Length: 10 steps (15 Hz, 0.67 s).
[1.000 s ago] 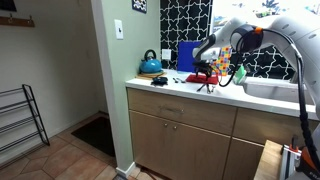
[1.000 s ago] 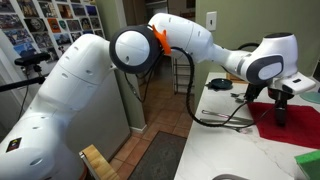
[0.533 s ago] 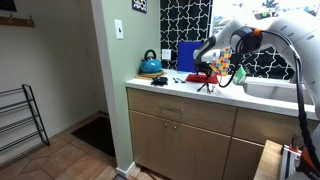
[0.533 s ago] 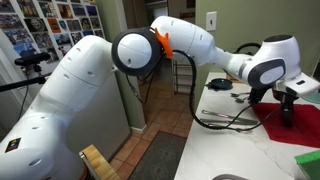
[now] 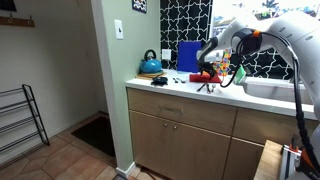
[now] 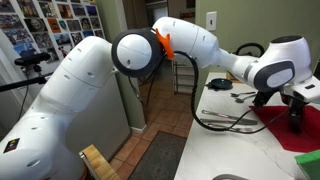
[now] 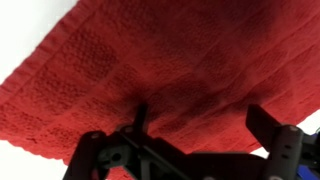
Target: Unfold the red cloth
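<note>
The red cloth (image 7: pixel 150 60) fills nearly the whole wrist view as a knitted red sheet lying on the white counter. My gripper (image 7: pixel 205 128) hangs just above it, open, with one dark finger on each side and only cloth between them. In both exterior views the red cloth (image 5: pixel 204 77) (image 6: pixel 283 130) lies flat on the countertop, with the gripper (image 5: pixel 209 74) (image 6: pixel 296 119) pointing down over it. Whether the fingertips touch the fabric does not show.
A teal kettle (image 5: pixel 150 65) and a blue board (image 5: pixel 186 55) stand at the back of the counter (image 5: pixel 175 88). Small dark items (image 6: pixel 222 87) lie on it near the wall. A green object (image 6: pixel 306 160) sits beside the cloth. The white sink (image 5: pixel 275 90) adjoins.
The gripper has shifted sideways over the red cloth. Its jaws have stayed open, and the cloth has moved.
</note>
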{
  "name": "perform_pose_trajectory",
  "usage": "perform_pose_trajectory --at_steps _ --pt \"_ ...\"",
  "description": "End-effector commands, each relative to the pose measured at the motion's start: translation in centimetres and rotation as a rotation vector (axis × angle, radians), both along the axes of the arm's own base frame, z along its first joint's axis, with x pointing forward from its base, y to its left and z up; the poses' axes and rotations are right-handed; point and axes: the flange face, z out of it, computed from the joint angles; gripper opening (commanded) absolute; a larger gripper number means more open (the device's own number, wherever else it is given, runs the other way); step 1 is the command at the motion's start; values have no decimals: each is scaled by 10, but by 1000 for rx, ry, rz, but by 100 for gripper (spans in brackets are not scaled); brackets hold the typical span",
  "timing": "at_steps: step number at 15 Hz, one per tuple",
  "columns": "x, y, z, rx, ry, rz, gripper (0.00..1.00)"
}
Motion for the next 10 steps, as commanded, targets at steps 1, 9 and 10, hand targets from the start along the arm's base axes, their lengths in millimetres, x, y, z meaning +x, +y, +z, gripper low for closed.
perform_pose_trajectory --at_steps 1,9,10 --pt "-4 -7 -14 20 67 -15 100" --pt "-6 -9 -17 10 230 22 100" --pt "-6 -10 -15 6 239 15 100"
